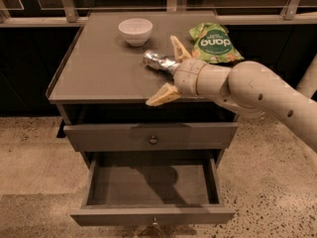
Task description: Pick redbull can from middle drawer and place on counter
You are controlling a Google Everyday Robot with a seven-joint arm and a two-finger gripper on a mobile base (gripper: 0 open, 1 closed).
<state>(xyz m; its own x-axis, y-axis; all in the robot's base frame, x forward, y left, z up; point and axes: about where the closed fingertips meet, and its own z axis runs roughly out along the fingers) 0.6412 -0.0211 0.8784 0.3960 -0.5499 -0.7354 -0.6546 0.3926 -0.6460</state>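
Note:
The redbull can (159, 61) lies on its side on the counter (99, 68), right of centre, with its silver end pointing left. My gripper (161, 71) is open above the counter. Its fingers are spread wide, one behind the can (178, 47) and one in front near the counter's edge (161, 95). The can rests between them, close to the palm. The middle drawer (148, 187) is pulled out below, and its inside is bare.
A white bowl (135, 30) stands at the back of the counter. A green snack bag (214, 43) lies at the back right, just behind my wrist. The upper knobbed drawer (114, 135) is closed. Speckled floor surrounds the cabinet.

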